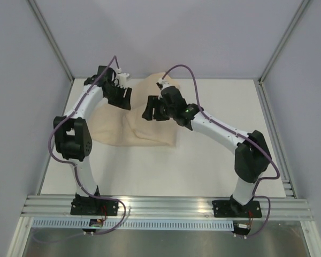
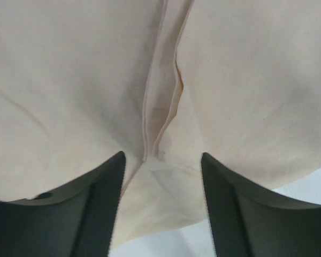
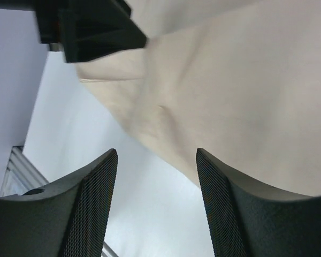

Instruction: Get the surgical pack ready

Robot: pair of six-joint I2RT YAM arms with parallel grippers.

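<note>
TWO ARMS OVER THE PACK: Nearest us, the arm bases (image 1: 93,206) sit bolted to an aluminium rail (image 1: 166,203) at the front of the white table (image 1: 214,166). Farther in, we see the surgical pack (image 1: 142,128), a tan cloth bundle, lying on the far-left half of the table; we cannot see inside it. The right gripper (image 1: 152,108) hangs over the middle of the bundle, jaws spread wide and empty, and its own camera shows the cloth's edge against bare table. Beyond it, the left gripper (image 1: 122,96) hovers above the bundle's far-left part, jaws likewise wide apart around nothing, with a folded hem (image 2: 160,107) running up between them.
</note>
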